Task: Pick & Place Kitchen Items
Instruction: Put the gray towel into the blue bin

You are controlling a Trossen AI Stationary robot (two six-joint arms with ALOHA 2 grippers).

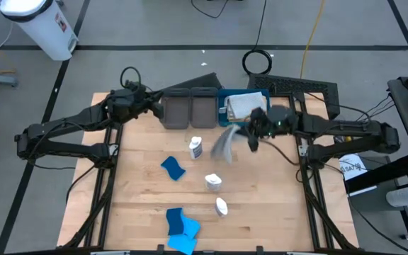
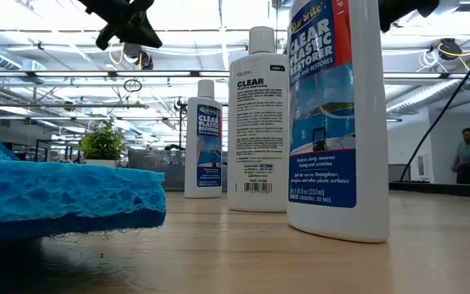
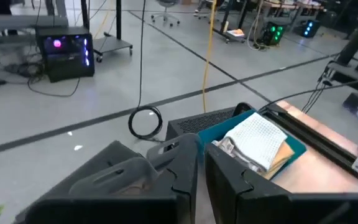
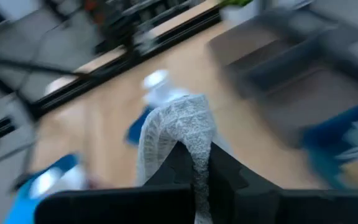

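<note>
Right pincer (image 1: 252, 132) is pinching a grey cloth (image 1: 224, 145), which hangs from its fingers above the wooden worktop (image 1: 275, 198), just in front of the blue tray (image 1: 222, 99); the right wrist view shows the knitted fabric (image 4: 178, 134) clamped between the two dark fingers. Nearest the front edge of the worktop lie light-blue sponges (image 1: 182, 227), with a white bottle (image 1: 222, 207) upright beside them. Farther in are a second white bottle (image 1: 213, 181), a dark-blue sponge (image 1: 173, 168) and a third bottle (image 1: 195, 147) with a blue label. At the back stand two grey trays (image 1: 190, 108) and the blue tray, which holds a folded light cloth (image 1: 244, 105) over an orange one (image 3: 281, 154). Left pincer (image 1: 154, 106), pressed together and holding nothing, hovers by the grey trays at the far left. A potted plant (image 2: 102, 141) shows at the far edge in the low view.
</note>
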